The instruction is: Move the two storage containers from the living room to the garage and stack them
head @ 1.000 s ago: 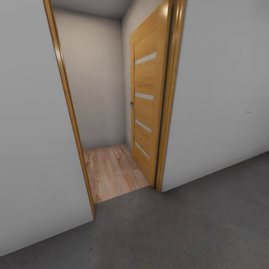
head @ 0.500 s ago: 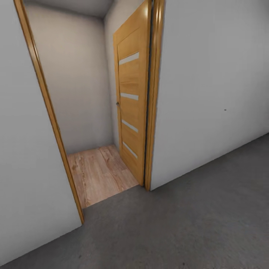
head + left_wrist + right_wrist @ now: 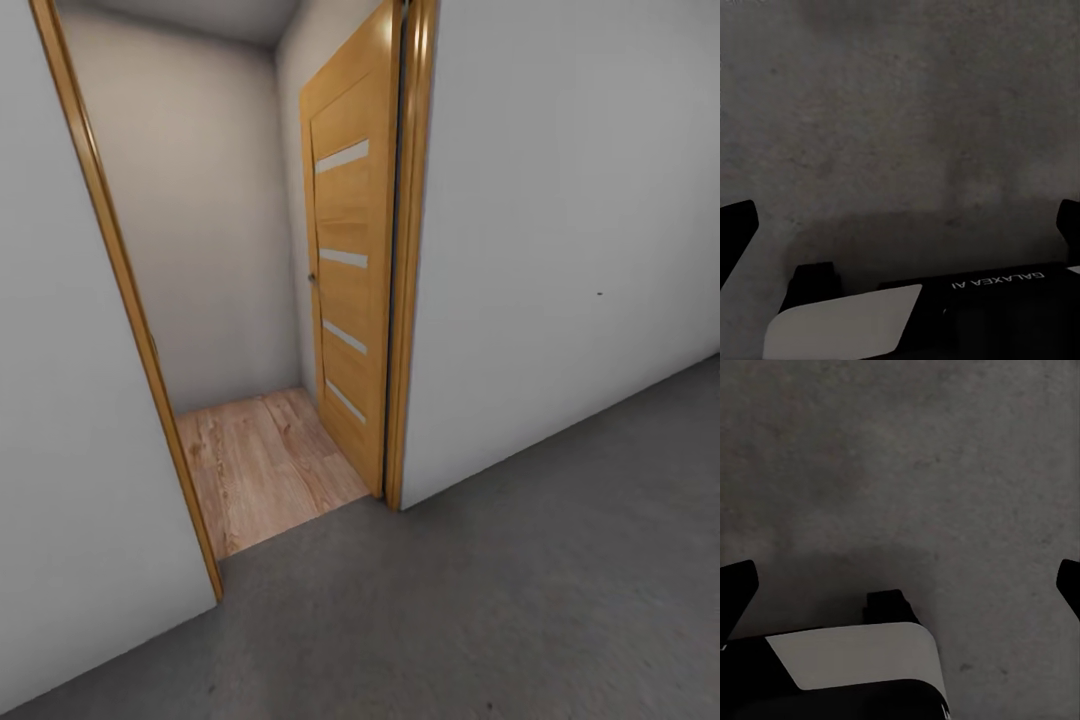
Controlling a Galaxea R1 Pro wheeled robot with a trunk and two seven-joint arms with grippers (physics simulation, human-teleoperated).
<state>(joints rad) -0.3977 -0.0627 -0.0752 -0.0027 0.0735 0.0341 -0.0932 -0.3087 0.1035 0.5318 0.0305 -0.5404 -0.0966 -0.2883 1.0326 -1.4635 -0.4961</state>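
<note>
Robot stands on grey floor [image 3: 520,600] of garage, facing open door [image 3: 345,290] at 12 o'clock. Bins nowhere around. Left gripper [image 3: 900,240] and right gripper [image 3: 900,585] jaws wide, empty. Drive straight through middle of doorway, mind frame [image 3: 125,290].

Over the last second the head view swung, so the doorway [image 3: 250,300] and the open orange-wood door [image 3: 350,280] slid toward the left of the picture, most of it early on. More white wall [image 3: 570,220] showed at the right.
</note>
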